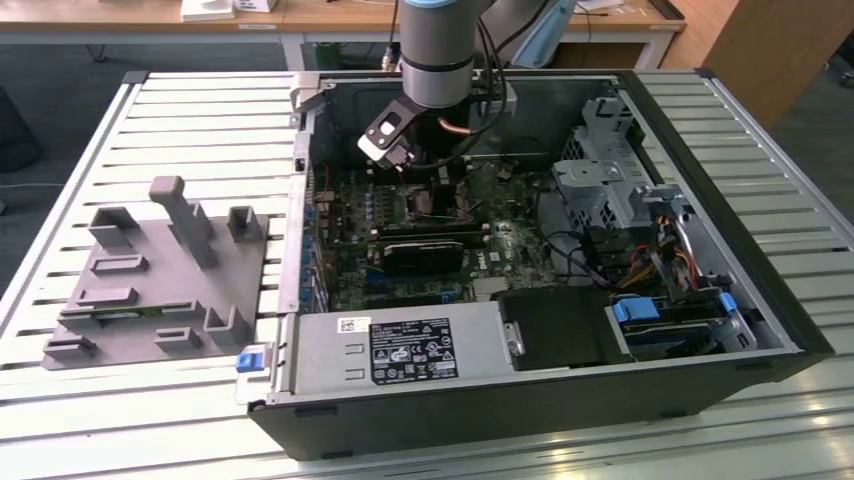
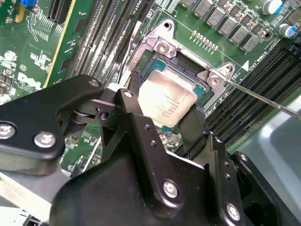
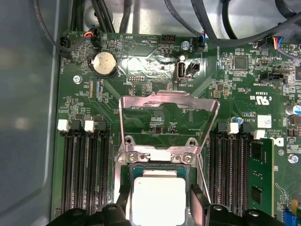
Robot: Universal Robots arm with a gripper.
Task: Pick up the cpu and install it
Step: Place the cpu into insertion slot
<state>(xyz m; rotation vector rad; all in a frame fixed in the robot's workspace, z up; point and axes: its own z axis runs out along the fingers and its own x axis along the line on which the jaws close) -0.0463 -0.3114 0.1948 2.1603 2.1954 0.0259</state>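
- Gripper (image 2: 162, 100): low over the motherboard socket inside the case. Jaws parted, one of the fingers (image 3: 198, 205) on each side of the chip; the first wrist view shows a thin gap on both sides, so nothing is clamped.
- cpu (image 3: 157, 200): lies flat in the socket, silvery top up, green-teal rim showing, directly between the fingertips.
- Socket (image 2: 183, 60): dark square surround with a metal bracket and screws at one edge.
- Load plate (image 3: 169, 100): swung open, away from the chip, with green board visible through its window.
- Lever (image 2: 263, 96): thin metal rod angling out beside the socket.
- Memory slots (image 3: 82, 174): long black rows flanking the socket on both sides.
- Coin cell (image 3: 104, 63): round and silver, beyond the load plate near the board edge.
- Arm (image 1: 438, 45): reaches straight down into the open computer case (image 1: 441, 425).
- Power supply (image 1: 400, 350): grey box at the case's near edge.
- Grey fixture (image 1: 147, 290): upright posts, well apart from the case, towards the exterior view's left on the slatted table (image 1: 200, 110).
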